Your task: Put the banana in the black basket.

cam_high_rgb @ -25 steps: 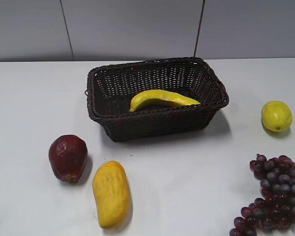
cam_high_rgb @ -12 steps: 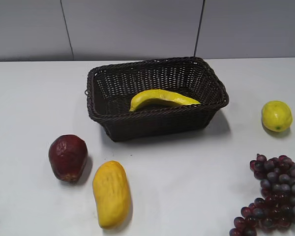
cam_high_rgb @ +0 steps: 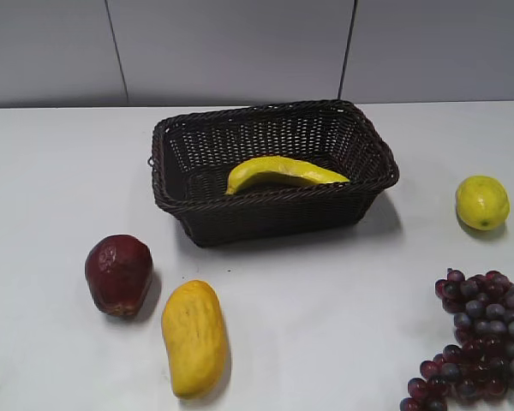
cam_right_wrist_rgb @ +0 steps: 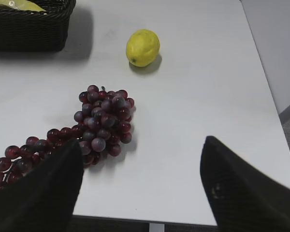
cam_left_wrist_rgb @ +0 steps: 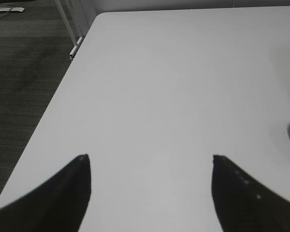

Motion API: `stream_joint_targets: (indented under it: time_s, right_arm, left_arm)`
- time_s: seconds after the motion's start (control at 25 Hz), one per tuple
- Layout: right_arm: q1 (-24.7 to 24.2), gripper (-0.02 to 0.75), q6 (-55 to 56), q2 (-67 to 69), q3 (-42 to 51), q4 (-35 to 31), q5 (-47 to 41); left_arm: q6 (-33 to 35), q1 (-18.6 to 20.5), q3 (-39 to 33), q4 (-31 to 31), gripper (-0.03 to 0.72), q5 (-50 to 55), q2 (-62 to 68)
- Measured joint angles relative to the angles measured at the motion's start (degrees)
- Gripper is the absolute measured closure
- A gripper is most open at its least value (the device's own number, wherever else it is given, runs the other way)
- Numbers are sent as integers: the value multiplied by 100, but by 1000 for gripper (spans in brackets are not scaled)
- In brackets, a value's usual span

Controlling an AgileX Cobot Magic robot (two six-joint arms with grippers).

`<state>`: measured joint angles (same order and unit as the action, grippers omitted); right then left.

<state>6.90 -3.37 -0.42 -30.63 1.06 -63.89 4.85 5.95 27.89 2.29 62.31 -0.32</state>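
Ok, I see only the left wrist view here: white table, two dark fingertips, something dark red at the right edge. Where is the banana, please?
Observer: The banana lies inside the black basket, in the exterior view.
Operator: Is any gripper holding it?
Observer: No. The right gripper is open and empty, above the grapes near the table's edge.
Operator: And the red thing at my edge?
Observer: It appears to be a dark red fruit, left of the mango, in front of the basket.
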Motion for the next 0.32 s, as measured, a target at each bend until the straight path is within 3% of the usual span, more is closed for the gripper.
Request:
stream_joint_targets:
  time_s: [0.32]
  right_arm:
    - [0, 164, 0, 0, 0, 0, 2]
  left_arm:
    - [0, 0, 0, 0, 111, 0, 0]
